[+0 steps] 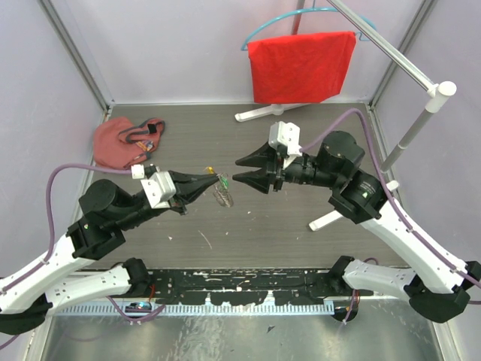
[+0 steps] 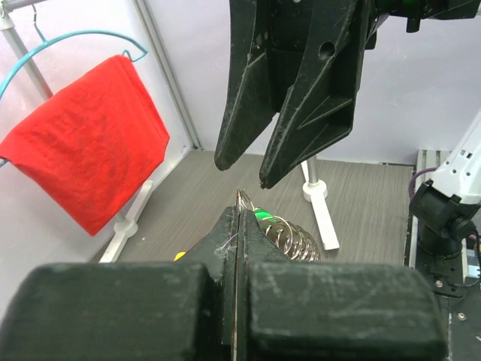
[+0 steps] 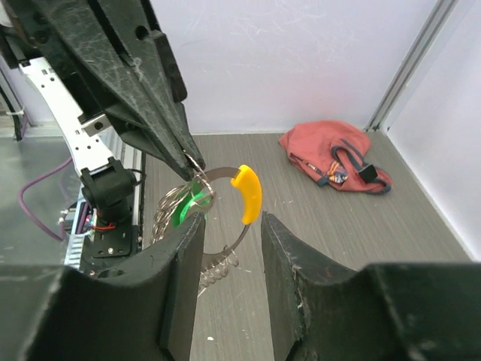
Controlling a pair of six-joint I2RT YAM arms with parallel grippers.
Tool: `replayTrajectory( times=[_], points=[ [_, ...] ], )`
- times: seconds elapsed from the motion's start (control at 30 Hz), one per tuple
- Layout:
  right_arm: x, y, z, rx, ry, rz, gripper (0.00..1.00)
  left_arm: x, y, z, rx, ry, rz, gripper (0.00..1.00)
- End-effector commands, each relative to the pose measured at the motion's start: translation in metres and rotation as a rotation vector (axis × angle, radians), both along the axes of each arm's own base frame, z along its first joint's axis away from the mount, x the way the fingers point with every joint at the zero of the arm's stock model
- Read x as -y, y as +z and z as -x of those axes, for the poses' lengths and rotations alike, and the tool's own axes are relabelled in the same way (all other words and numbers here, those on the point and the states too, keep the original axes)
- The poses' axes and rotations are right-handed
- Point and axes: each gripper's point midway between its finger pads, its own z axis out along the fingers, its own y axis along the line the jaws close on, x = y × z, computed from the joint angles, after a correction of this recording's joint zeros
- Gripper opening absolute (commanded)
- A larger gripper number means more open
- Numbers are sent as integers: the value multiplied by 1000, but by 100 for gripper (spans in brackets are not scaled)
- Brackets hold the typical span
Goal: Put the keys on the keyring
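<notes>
Left gripper (image 1: pixel 216 179) (jaws together) on keyring (image 1: pixel 224 197)

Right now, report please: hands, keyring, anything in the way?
Left hand shut on keyring, green key at its tips. Right hand open, facing it. Nothing between.

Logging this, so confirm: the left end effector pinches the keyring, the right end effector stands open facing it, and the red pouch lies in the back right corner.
Wrong corner: the top external view shows the red pouch in the back left corner. The left end effector does pinch the keyring, with the right end effector open facing it.
</notes>
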Motion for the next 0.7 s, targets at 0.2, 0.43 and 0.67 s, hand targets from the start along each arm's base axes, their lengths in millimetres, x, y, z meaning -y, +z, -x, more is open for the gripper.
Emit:
replayTrajectory(
  times=[0.2, 0.43, 0.67],
  points=[
    [20, 70, 51, 241, 175, -106, 42, 5, 45, 35, 18, -187, 138, 0],
    [25, 72, 76, 222, 295, -106, 45, 10, 62, 52, -6, -293, 202, 0],
    [21, 66, 72, 156, 281, -113, 45, 13, 70, 67, -21, -387, 219, 0]
  ],
)
